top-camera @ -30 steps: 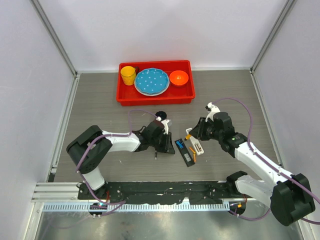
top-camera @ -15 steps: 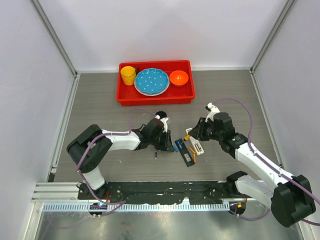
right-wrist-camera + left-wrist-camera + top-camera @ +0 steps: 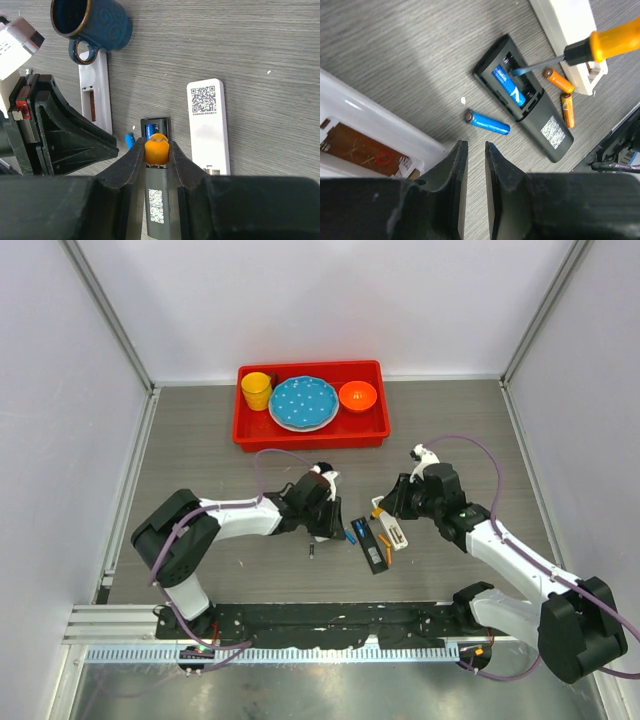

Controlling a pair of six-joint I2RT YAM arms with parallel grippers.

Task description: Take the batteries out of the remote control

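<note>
- On the table between the two arms, the black remote (image 3: 372, 544) lies back side up. Its long axis runs diagonally in the top view, with the open battery bay at its far-left end.
- One blue battery (image 3: 509, 86) sits in that bay, lengthwise with the remote.
- A second blue battery (image 3: 487, 123) lies loose just beside the remote's edge, at an angle to it; I cannot tell whether they touch.
- Across the remote, an orange battery (image 3: 557, 79) and another orange cell (image 3: 567, 110) lie on the table by a white remote (image 3: 568, 30).
- The right gripper (image 3: 158, 150) has its jaws clamped on an orange-handled screwdriver (image 3: 612, 44). The blade tip reaches into the bay, and the handle hides part of the bay in the right wrist view.
- The left gripper (image 3: 475, 150) hovers nearby with its jaws narrowly apart and nothing between them.
- An opened white remote (image 3: 365, 137) is cut off by the frame edge.
</note>
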